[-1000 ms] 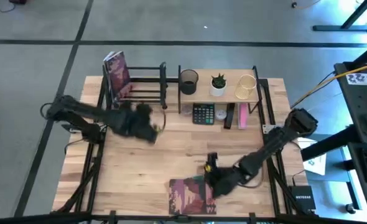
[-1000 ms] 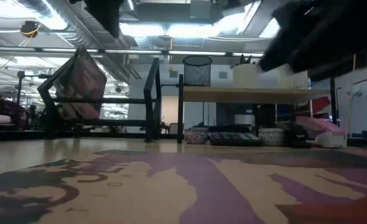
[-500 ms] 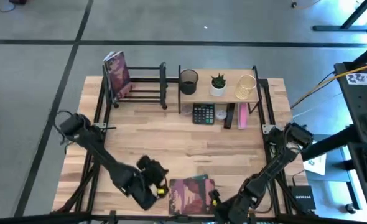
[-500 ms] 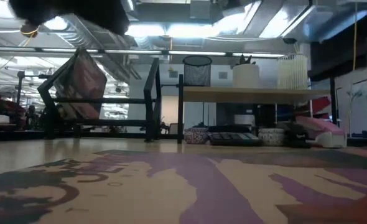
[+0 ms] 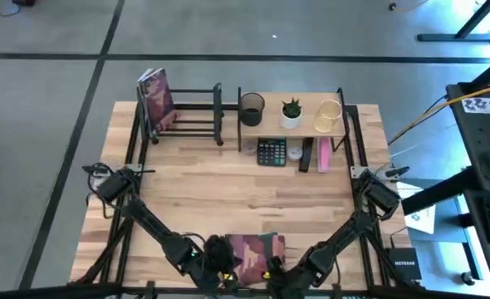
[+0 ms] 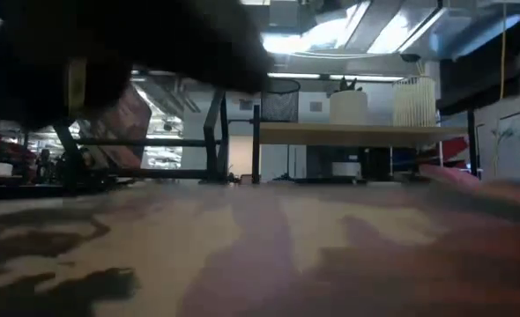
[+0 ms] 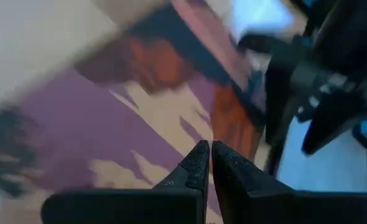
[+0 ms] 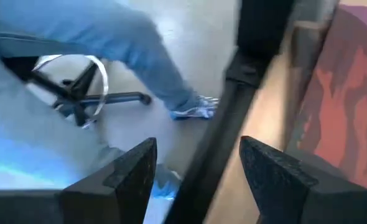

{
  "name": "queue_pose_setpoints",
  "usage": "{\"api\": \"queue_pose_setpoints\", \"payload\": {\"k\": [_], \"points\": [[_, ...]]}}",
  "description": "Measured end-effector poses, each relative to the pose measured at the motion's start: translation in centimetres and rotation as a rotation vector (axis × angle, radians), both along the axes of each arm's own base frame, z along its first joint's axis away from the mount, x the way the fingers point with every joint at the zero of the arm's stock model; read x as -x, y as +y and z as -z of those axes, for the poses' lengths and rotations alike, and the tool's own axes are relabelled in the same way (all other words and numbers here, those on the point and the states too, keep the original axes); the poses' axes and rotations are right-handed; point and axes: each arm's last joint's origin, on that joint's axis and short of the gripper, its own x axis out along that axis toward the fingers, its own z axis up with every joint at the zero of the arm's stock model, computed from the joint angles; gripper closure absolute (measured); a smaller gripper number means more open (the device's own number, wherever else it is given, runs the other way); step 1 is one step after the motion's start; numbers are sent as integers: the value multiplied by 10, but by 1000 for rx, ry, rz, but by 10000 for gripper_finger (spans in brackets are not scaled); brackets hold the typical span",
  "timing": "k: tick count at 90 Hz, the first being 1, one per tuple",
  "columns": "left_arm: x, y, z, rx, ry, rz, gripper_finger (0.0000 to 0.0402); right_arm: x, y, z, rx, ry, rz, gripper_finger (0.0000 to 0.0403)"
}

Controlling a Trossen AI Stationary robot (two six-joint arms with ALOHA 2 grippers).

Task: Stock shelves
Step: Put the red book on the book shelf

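Both my arms reach down to the near edge of the table, one from each side, and meet at the purple-and-cream book (image 5: pixel 256 253) lying flat there. My left gripper (image 7: pixel 206 163) sits at the book's left side, fingers pressed together with only a sliver between the tips, pointing at the cover and gripping nothing. My right gripper (image 8: pixel 196 165) is at the book's right side, right at the table's front edge, its fingers spread wide apart with nothing between them; past them I see the floor, a chair base (image 8: pixel 71 87) and a person's leg in blue trousers with a shoe (image 8: pixel 193 107).

In the low view my left arm fills the upper left as a dark blur, and the book's cover spreads across the whole foreground.

The black metal-bar book rack (image 5: pixel 187 116) stands at the far left of the table with one book (image 5: pixel 156 98) leaning in its left end. Just to its right stands the light-wood board shelf (image 5: pixel 299 124), carrying a black mesh cup (image 5: pixel 252 108), a small potted plant (image 5: pixel 291 111) and a gold wire holder (image 5: pixel 329 115) on top. Under its board sit a calculator (image 5: pixel 271 152), a small round tin (image 5: pixel 295 153) and a pink stapler (image 5: pixel 323 155). Both shelves are well apart from my grippers, with bare tabletop (image 5: pixel 253 195) between.
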Motion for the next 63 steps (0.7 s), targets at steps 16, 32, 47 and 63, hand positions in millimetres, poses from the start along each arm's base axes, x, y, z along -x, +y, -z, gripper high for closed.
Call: {"api": "queue_pose_setpoints", "payload": {"k": [16, 32, 47, 63], "points": [[3, 6, 28, -16, 97, -100, 400, -13, -16, 2, 28, 1, 88, 185], [13, 25, 34, -162, 240, -167, 400, -22, -28, 3, 62, -4, 116, 185], [28, 49, 28, -333, 411, -217, 400, -33, -41, 4, 87, -14, 168, 185], [40, 57, -2, -363, 485, -202, 400, -32, -45, -13, 123, -67, 150, 185]]}}
